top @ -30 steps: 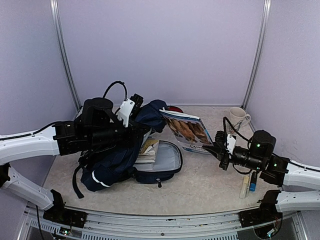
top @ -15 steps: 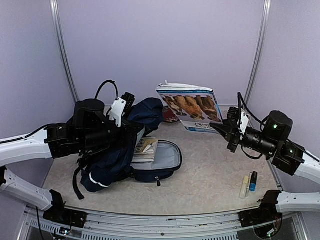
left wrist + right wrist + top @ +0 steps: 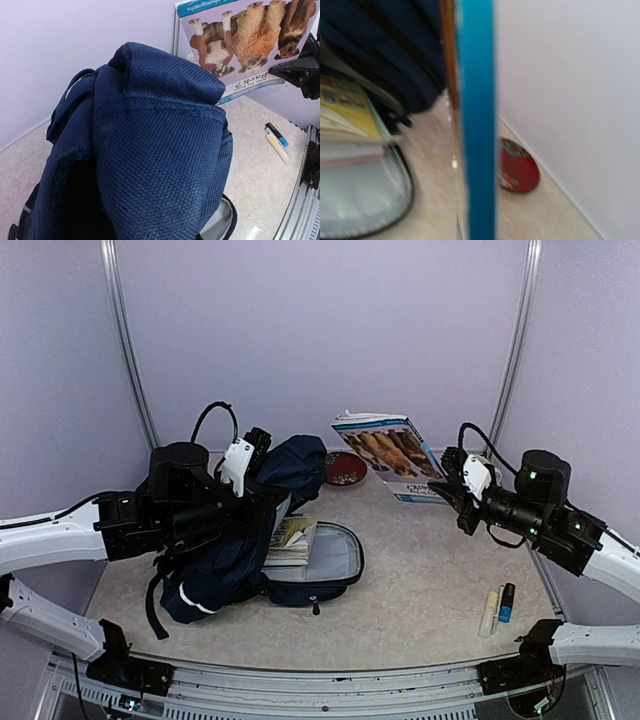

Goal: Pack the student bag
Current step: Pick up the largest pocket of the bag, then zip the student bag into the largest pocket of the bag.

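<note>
The student bag [image 3: 225,560] sits left-centre on the tabletop [image 3: 430,580], its top pinched up by the left fingers [image 3: 259,440]; the right fingers [image 3: 447,488] clamp the dog book [image 3: 385,445] aloft (edge-held, likely floppy). It could slip, or snag the bag's opening

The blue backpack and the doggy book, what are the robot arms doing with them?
The left gripper holds up the top of the backpack. One compartment lies unzipped on the table with books inside. The right gripper holds the dog book in the air beside it, not yet packed.
</note>
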Controlling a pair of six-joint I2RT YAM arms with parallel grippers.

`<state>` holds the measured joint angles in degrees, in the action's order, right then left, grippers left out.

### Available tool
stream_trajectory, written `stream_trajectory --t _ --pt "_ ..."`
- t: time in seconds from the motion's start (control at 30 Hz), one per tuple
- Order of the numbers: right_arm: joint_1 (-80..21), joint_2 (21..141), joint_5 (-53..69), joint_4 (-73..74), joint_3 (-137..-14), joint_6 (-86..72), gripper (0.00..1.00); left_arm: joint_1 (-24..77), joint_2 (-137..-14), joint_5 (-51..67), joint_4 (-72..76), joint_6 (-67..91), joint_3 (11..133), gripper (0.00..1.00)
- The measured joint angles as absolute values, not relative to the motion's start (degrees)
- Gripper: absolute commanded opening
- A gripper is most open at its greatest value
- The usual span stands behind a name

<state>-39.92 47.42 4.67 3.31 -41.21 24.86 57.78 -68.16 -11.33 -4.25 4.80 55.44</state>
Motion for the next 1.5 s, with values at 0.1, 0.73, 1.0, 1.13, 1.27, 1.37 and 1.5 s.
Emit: stream_trajectory --t 0.1,0.73,1.0,1.13,1.27,1.37,1.5 --pt "-35.2 47.4 8.6 4.5 -41.3 25.7 0.00 56.2 -68.7 -8.9 1.6 7.8 52.4 0.00" --pt "-26.2 48.1 21.8 4.6 -35.9 25.7 0.00 52.0 -79.9 -2.8 -11.3 19.1 66.0 0.00" --pt "-26.1 51.4 24.2 4.3 -35.9 27.0 0.00 51.1 -80.4 -0.9 -14.0 20.9 67.0 0.00" --pt "-26.0 52.0 24.9 4.3 -35.9 27.6 0.00 51.1 -80.6 -0.5 -14.4 21.6 67.0 0.00" --pt "-26.0 52.0 25.1 4.2 -36.0 27.6 0.00 51.1 -80.5 -0.4 -14.5 21.8 67.0 0.00" --pt "-26.0 51.7 25.3 4.2 -36.0 27.6 0.00 51.1 -80.5 -0.4 -14.6 21.9 67.0 0.00" --pt "-26.0 50.9 25.4 4.2 -36.0 27.6 0.00 51.1 -79.9 -0.8 -14.8 22.2 66.9 0.00"
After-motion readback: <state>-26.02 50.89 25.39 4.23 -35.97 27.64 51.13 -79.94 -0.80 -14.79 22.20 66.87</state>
